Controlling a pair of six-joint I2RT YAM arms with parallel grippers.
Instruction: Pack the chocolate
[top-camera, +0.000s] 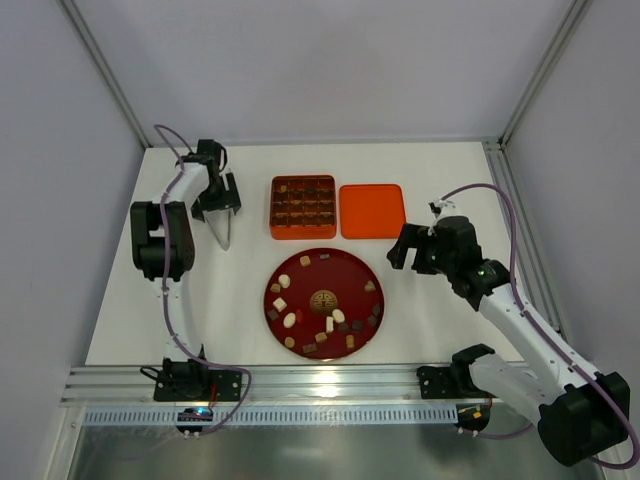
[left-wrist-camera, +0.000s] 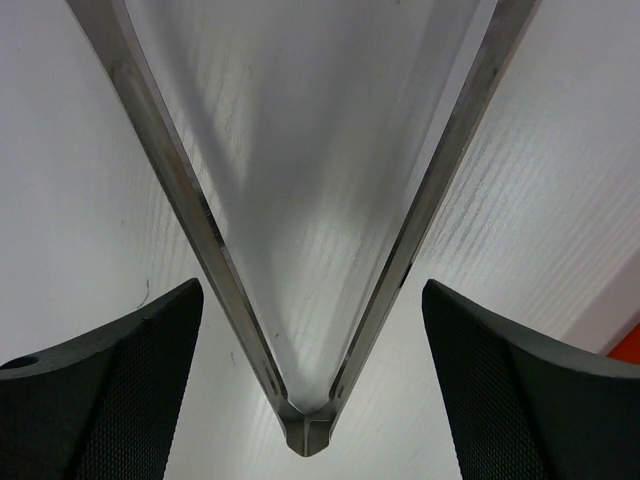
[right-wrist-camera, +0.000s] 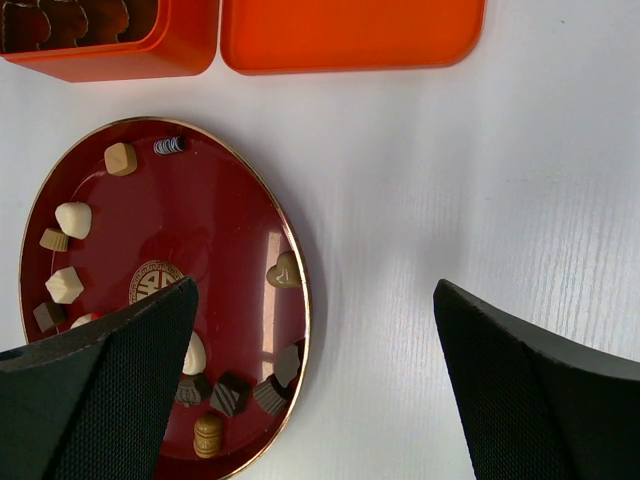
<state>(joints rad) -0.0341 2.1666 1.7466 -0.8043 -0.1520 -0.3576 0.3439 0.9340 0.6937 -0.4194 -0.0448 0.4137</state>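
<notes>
Well, the left gripper (top-camera: 217, 205) hangs over the far left of the table (top-camera: 440, 180), fingers spread, and the tongs (left-wrist-camera: 308, 432) between them are released, their two arms splayed wide. A thin gap shows between each finger and the tong arm beside it, and the tong tips run out of the wrist view, so I cannot tell whether anything sits in them. Over on the right, the right gripper (right-wrist-camera: 315, 290) is wide open above bare table, just right of the plate (top-camera: 345, 280), gripping nothing. The chocolate (right-wrist-camera: 72, 217) lies scattered on that red plate at the middle, dark, tan and cream pieces mostly around its edge. More dark pieces fill compartments of the orange box (top-camera: 272, 210) just beyond it. The lid (top-camera: 372, 210) lies flat right of the box.
</notes>
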